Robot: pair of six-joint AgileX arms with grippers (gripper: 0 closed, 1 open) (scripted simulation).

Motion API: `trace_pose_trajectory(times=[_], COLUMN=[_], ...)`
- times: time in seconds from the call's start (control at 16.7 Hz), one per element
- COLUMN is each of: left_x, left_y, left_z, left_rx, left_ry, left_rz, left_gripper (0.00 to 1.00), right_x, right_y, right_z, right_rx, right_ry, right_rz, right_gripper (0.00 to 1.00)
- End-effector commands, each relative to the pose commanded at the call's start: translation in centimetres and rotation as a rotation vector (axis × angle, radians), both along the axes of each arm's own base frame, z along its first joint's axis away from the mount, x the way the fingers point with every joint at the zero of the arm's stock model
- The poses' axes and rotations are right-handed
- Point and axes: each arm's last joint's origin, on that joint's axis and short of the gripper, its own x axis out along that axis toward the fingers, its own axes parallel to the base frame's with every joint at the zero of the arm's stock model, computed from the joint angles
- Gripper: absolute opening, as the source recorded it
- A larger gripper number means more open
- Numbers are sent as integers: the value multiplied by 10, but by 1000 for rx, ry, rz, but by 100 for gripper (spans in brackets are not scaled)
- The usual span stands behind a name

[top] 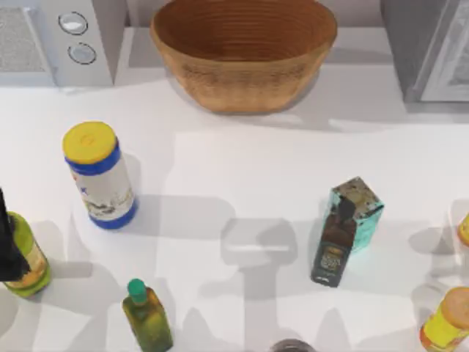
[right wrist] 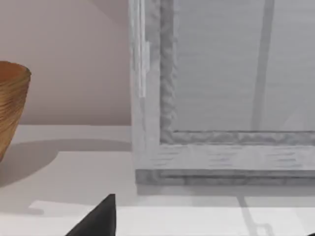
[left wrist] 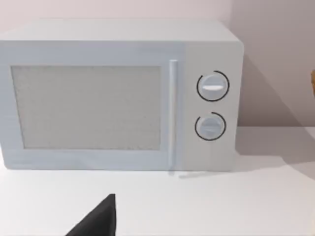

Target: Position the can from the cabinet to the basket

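Facing the shut cabinet (right wrist: 221, 98) at two o'clock, the basket (top: 244, 55) stood at twelve; finger states could not be told.

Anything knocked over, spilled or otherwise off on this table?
Nothing is spilled. The dark bottle stands upright in front of the teal carton. The white canister and the green bottle look upright. The basket sits level, and the cabinet door looks closed.
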Motion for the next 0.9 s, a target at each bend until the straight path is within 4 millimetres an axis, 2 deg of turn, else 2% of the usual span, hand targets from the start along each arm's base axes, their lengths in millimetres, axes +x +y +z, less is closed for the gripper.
trace_pose_trajectory(times=[0.18,0.36,0.48,0.66,0.9], left_x=[0,0,0,0,0], left_y=[0,0,0,0,0], left_z=[0,0,0,0,0], left_rx=[0,0,0,0,0], left_ry=[0,0,0,0,0], left_rz=[0,0,0,0,0], left_gripper=[100,100,100,100,100], right_x=[0,-1,0,8,35], right_y=[0,1,3,5,12], right_z=[3,28,57,113,197], right_rx=[0,1,1,0,-3], right_ry=[-1,-6,-7,-4,7], right_rz=[1,4,6,7,3], right_gripper=[100,100,100,100,100])
